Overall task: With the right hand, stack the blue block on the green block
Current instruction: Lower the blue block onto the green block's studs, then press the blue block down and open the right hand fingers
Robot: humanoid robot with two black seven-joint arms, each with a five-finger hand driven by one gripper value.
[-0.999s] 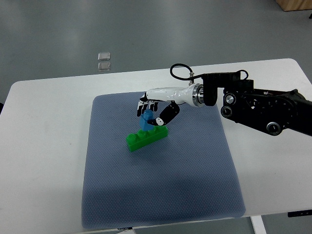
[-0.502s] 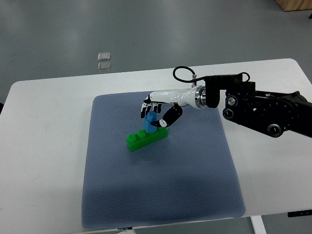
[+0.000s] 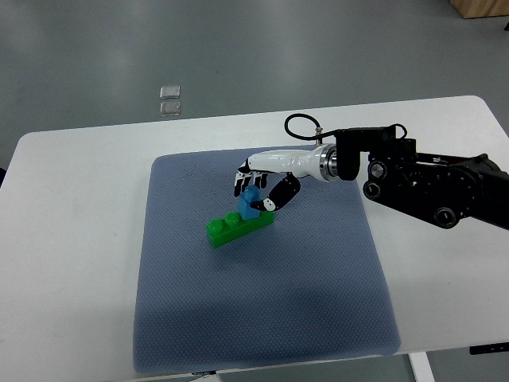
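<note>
Two rigid, light plastic parts: right hand [image 3: 256, 185] grips blue block [image 3: 251, 200] by its sides, seated on green block [image 3: 236, 228]; press studs squarely.

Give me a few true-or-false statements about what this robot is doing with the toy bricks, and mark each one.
1. The right robot hand has its fingers around the small blue plastic block. True.
2. The long green studded plastic block lies on the bare white table. False: it lies on the grey-blue fabric mat.
3. The blue block is at the green block's right part. True.
4. A left robot hand is pressing the green block down. False: no left hand is in view.
</note>
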